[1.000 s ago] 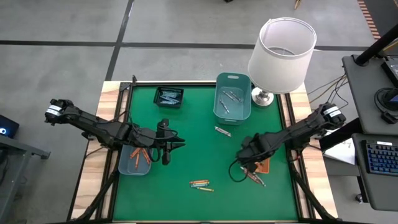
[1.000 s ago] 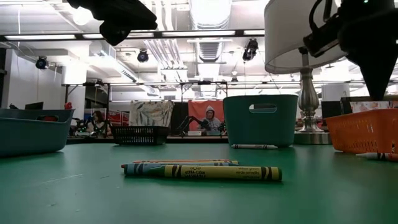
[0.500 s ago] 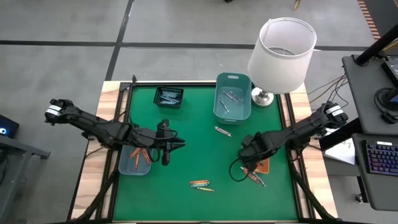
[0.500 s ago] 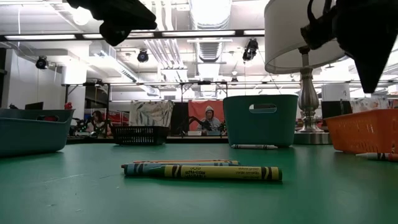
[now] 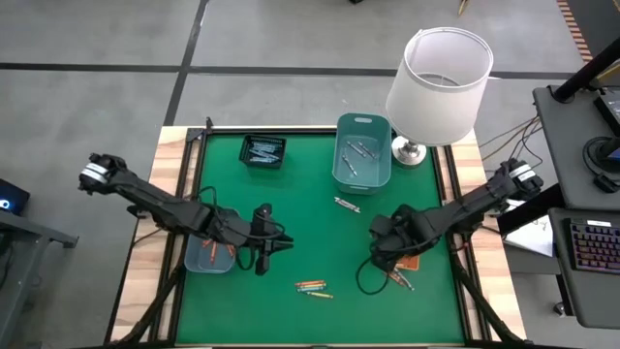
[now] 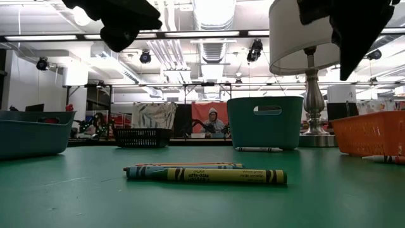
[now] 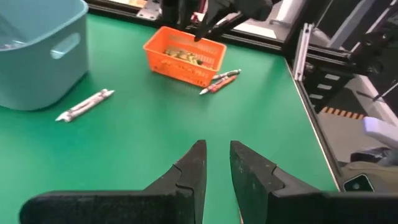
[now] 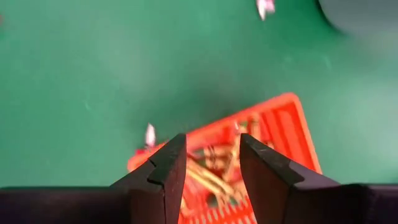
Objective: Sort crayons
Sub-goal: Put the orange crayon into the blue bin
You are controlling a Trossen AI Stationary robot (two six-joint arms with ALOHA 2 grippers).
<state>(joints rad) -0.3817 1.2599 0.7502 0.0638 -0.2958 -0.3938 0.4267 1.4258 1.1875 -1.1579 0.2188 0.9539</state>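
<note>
The right claw [image 5: 380, 254] hangs over the right half of the table [image 5: 300, 208], at the inner edge of the orange basket [image 7: 184, 55]. Its fingers [image 8: 166, 167] stand apart with nothing between them (released). Through that gap the right wrist view shows the basket directly below, with several crayons [image 8: 214, 167] lying inside it.

The left claw [image 5: 262, 254] is above the left half of the table, just beside the blue tray [image 5: 208, 257] at the left edge. Its fingers [image 7: 194, 168] stand close together, separated only by a narrow slit, and no object is visible between them (empty, nearly closed).

Crayon locations:
- A small bundle of loose crayons [image 5: 312, 287] lies on the green surface near the front edge, between the two claws. The low view shows one yellow crayon [image 6: 226, 176] at the front with a blue one [image 6: 149, 171] behind it.
- Reddish and pale crayons [image 5: 399, 280] lie on the table just beside the front of the orange basket.
- Two pale crayons lie side by side near the middle, just in front of the teal bin [image 5: 362, 152].
- The teal bin at the back edge holds pale crayons.
- The black basket [image 5: 263, 151] near the back-left corner holds more.
- The blue tray holds orange ones.

A lamp [image 5: 438, 85] stands at the back-right corner.
</note>
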